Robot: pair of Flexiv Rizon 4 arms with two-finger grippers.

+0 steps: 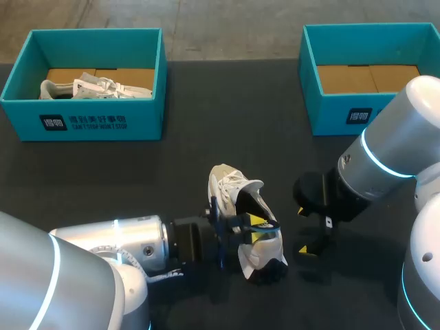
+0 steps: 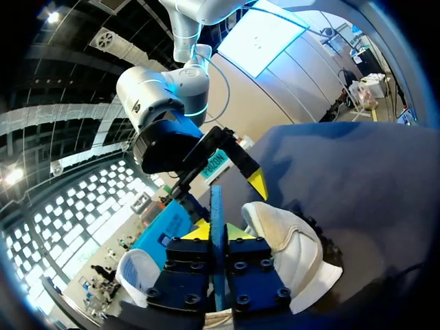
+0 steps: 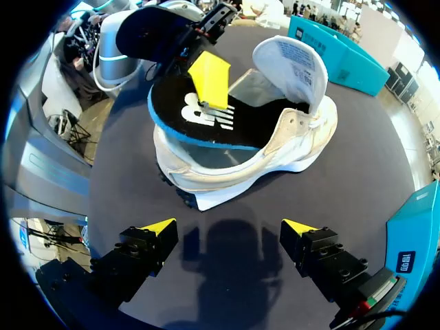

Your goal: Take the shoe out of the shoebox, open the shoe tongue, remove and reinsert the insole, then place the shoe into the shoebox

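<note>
Between the fingers of the left claw (image 2: 218, 230) sits the blue-edged rim of the black insole (image 3: 206, 124), pinched from both sides. The pinched end is lifted over the collar of the white shoe (image 3: 275, 155), while the other end lies inside the shoe under the raised tongue (image 3: 292, 62). The shoe stands on its sole on the dark table (image 1: 172, 172), directly under this claw.

Just beyond the shoe, on its far side from the left claw, the right claw (image 3: 230, 227) hangs over bare table with its fingers spread wide and nothing between them. The shoe is straight ahead of it, apart from both tips.

Well away from both claws, at the table's far edge, stand two teal shoeboxes. The left-side box (image 1: 82, 124) holds a second white shoe (image 1: 96, 88). The right-side box (image 1: 337, 113) shows only its cardboard floor.
</note>
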